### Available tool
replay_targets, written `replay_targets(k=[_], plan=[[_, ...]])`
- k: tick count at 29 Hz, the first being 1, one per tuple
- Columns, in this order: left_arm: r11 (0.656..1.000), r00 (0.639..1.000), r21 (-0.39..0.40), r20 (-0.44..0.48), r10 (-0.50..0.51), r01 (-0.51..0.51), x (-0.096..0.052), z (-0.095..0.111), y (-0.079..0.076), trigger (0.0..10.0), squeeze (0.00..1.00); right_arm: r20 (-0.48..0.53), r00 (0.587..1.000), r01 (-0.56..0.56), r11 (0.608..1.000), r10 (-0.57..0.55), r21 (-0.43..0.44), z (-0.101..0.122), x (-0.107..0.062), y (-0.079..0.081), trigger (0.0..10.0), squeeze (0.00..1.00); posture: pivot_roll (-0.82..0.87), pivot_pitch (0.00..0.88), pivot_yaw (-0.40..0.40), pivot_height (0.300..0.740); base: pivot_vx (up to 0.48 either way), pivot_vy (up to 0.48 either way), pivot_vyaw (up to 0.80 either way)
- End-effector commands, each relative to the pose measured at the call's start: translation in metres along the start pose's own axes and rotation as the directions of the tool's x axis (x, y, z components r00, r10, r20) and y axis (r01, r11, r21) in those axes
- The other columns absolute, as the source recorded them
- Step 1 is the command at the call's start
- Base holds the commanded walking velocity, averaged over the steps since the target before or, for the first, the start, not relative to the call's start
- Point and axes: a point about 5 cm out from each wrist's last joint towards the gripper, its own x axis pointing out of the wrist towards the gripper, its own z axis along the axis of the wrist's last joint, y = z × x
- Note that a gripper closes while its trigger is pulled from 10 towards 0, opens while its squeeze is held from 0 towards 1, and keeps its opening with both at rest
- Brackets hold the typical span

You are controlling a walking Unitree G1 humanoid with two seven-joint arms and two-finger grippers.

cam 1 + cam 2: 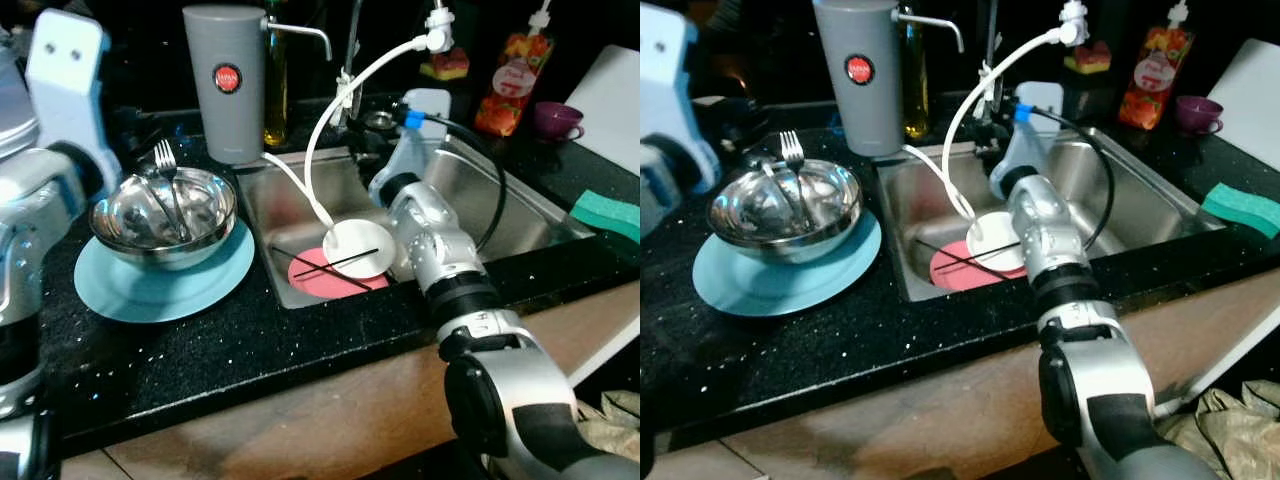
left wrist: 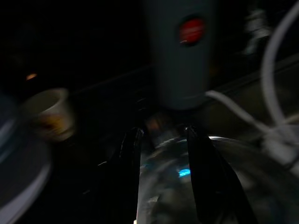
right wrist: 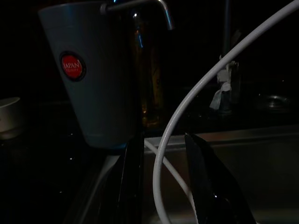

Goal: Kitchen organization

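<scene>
Right hand point(image 3: 161, 186) over the sink point(image 1: 520, 205)
Its fingers stand apart, holding nothing; left hand point(image 2: 163, 177) is also parted above the steel bowl point(image 1: 165, 215).

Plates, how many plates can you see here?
3: a blue plate on the counter under the steel bowl, and a white plate lying on a pink plate in the sink. The right arm may hide more.

At frame left a bowl point(image 1: 165, 215) holding a fork point(image 1: 168, 170) sits on a plate point(image 1: 160, 280) on the bench point(image 1: 200, 350); right of it, the sink point(image 1: 500, 200) holds two plates point(image 1: 345, 262) under chopsticks point(image 1: 335, 265).
</scene>
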Motion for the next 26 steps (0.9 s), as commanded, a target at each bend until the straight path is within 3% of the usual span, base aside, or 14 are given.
replay_targets(k=[1, 7, 10, 13, 16, 19, 21, 26], plan=[[0.999, 0.999, 0.026, -0.019, 0.031, -0.030, -0.003, -0.002, 0.009, 10.0, 0.00, -0.013, 1.000, -0.013, 1.000, 0.013, 0.007, -0.002, -0.001, 0.002, 10.0, 0.00, 0.07, 0.034, -0.055, 0.740, 0.000, 0.000, 0.00], [0.999, 0.999, 0.035, -0.044, -0.016, 0.017, -0.007, -0.006, 0.008, 10.0, 0.00, -0.033, 0.999, -0.018, 1.000, 0.019, 0.020, -0.002, -0.001, 0.000, 10.0, 0.00, 0.07, 0.037, -0.053, 0.740, 0.000, 0.000, 0.00], [0.999, 0.997, 0.026, -0.079, 0.022, -0.020, -0.009, -0.013, 0.013, 10.0, 0.00, -0.048, 0.998, -0.027, 0.999, 0.028, 0.019, -0.003, -0.001, 0.001, 10.0, 0.00, 0.07, 0.041, -0.053, 0.740, 0.000, 0.000, 0.00], [0.992, 0.983, -0.055, -0.151, 0.105, -0.114, -0.012, -0.024, 0.026, 10.0, 0.00, -0.074, 0.996, -0.052, 0.999, 0.053, 0.010, -0.006, -0.001, 0.004, 10.0, 0.00, 0.07, 0.043, -0.055, 0.740, 0.000, 0.000, 0.00], [0.992, 0.979, -0.039, -0.168, 0.115, -0.123, -0.014, -0.029, 0.031, 10.0, 0.00, -0.086, 0.994, -0.065, 0.998, 0.065, 0.009, -0.007, -0.001, 0.005, 10.0, 0.00, 0.07, 0.046, -0.057, 0.740, 0.000, 0.000, 0.00], [0.998, 0.988, -0.029, -0.144, 0.054, -0.058, -0.012, -0.030, 0.024, 10.0, 0.00, -0.097, 0.993, -0.066, 0.997, 0.069, 0.028, -0.007, -0.002, 0.005, 10.0, 0.00, 0.07, 0.050, -0.061, 0.740, 0.000, 0.000, 0.00], [0.996, 0.993, 0.016, -0.085, -0.085, 0.086, -0.007, -0.027, 0.002, 10.0, 0.00, -0.105, 0.991, -0.076, 0.996, 0.081, 0.050, -0.006, -0.003, 0.004, 10.0, 0.00, 0.07, 0.050, -0.067, 0.740, 0.000, 0.000, 0.00], [0.982, 0.984, 0.057, -0.004, -0.177, 0.177, 0.001, -0.022, -0.018, 10.0, 0.00, -0.111, 0.987, -0.112, 0.992, 0.118, 0.063, -0.006, -0.003, 0.006, 10.0, 0.00, 0.08, 0.059, -0.074, 0.740, 0.000, 0.000, 0.00]])
